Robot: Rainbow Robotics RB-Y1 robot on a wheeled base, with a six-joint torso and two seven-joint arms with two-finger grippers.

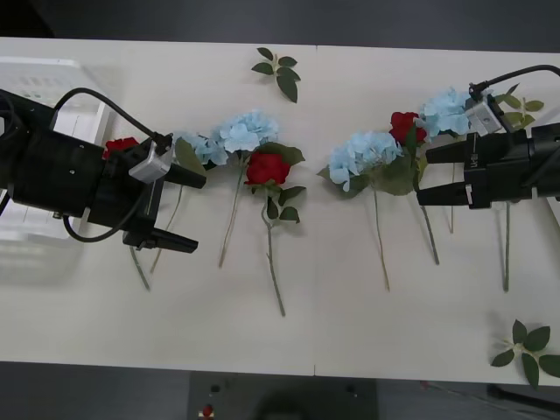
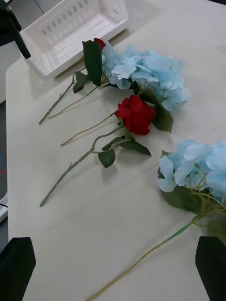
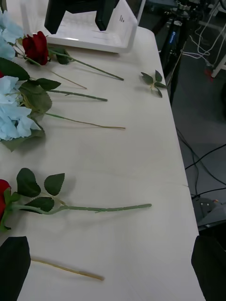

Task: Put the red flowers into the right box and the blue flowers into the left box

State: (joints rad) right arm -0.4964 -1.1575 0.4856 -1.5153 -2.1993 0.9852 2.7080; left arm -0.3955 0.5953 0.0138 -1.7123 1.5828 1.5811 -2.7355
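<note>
Near the robot, bare cream tabletop (image 1: pixel 175 332) runs along the front edge, with one loose green leaf sprig (image 1: pixel 528 346) at the right corner. Above it thin stems point toward the robot. The left gripper (image 1: pixel 185 210), black fingers spread apart and holding nothing, hovers over the leftmost stems beside a small deep-red fabric rose (image 1: pixel 120 146). The right gripper (image 1: pixel 426 173), fingers likewise apart and empty, hangs over stems at the right. Between them lie fluffy pale-blue hydrangea heads (image 1: pixel 248 131), a second red rose (image 1: pixel 267 168) and another blue head (image 1: pixel 363 154). The white slotted plastic basket (image 1: pixel 35 83) sits at the far left edge.
</note>
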